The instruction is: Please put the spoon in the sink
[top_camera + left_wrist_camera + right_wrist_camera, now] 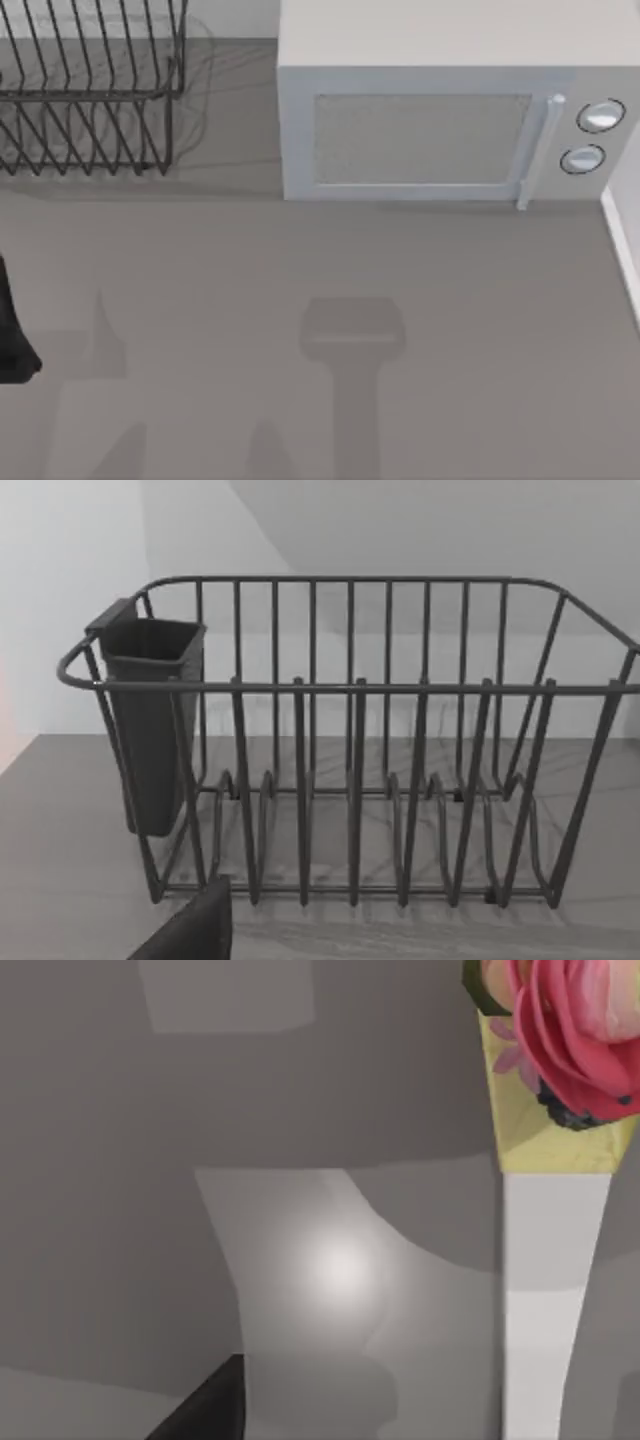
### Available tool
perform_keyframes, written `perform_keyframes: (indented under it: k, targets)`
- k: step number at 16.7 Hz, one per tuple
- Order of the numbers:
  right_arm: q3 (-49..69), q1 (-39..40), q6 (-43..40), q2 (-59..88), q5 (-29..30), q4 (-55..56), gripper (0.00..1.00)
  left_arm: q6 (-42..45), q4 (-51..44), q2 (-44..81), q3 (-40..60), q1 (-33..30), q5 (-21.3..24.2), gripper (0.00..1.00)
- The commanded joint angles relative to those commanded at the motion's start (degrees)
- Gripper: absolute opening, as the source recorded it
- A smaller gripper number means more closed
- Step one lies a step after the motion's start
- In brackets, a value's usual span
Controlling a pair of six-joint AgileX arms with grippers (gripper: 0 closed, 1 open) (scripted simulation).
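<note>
Searching for the spoon: left gripper faces the dish rack

A dark edge of the left gripper juts in low in the left wrist view, level with the foot of the wire dish rack; whether it is spread or closed cannot be told. Just beyond it, a dark utensil holder hangs on one end of the rack. From above, the left arm sits at the table's left edge, the rack at the back left and a white microwave beside it. The right gripper, its state equally unreadable, hangs over grey surface near a bunch of pink roses. Where the spoon lies cannot be told, nor the sink. The task appears to be at its locating step, with nothing grasped. The next move probably calls for a look into the utensil holder, the likeliest hiding place
</note>
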State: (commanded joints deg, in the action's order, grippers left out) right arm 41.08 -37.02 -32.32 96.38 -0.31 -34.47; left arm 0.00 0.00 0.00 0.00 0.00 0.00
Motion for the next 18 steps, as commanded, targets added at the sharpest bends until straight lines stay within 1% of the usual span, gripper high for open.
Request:
perform_keyframes:
  k: [5,18]
  targets:
    - [-0.4,0.0,0.0,0.3,0.0,0.6,1.00,0.0,0.0,0.0,0.0,0.0,0.0,1.00]
    - [-0.4,0.0,0.0,0.3,0.0,0.6,0.02,0.0,0.0,0.0,0.0,0.0,0.0,1.00]
